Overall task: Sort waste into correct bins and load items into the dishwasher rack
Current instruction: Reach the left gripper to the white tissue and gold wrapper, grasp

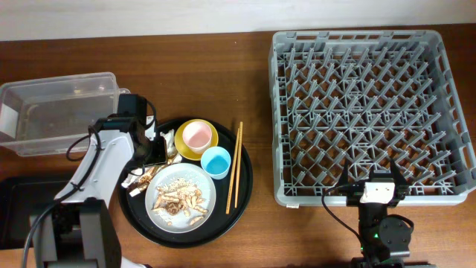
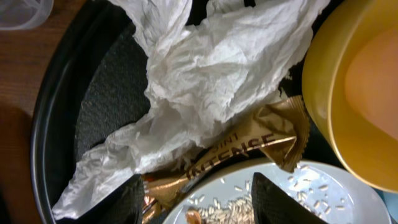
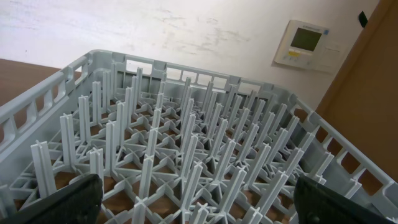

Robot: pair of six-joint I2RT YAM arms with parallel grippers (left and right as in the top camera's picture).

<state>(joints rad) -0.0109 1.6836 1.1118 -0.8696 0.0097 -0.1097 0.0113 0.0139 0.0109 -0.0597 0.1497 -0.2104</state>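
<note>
Crowding the tissue (image 2: 217,68) — gold wrapper (image 2: 249,146), yellow bowl (image 2: 329,93), plate (image 2: 298,196)

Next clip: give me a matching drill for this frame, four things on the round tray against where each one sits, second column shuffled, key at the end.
Things
1 pink cup
2 chopsticks
3 food scraps
4 tissue paper

Places
A on the plate
B in the yellow bowl
C between the light blue cup and the rack
D just ahead of the closing left pincer

Pairs: 1-B, 2-C, 3-A, 4-D
</note>
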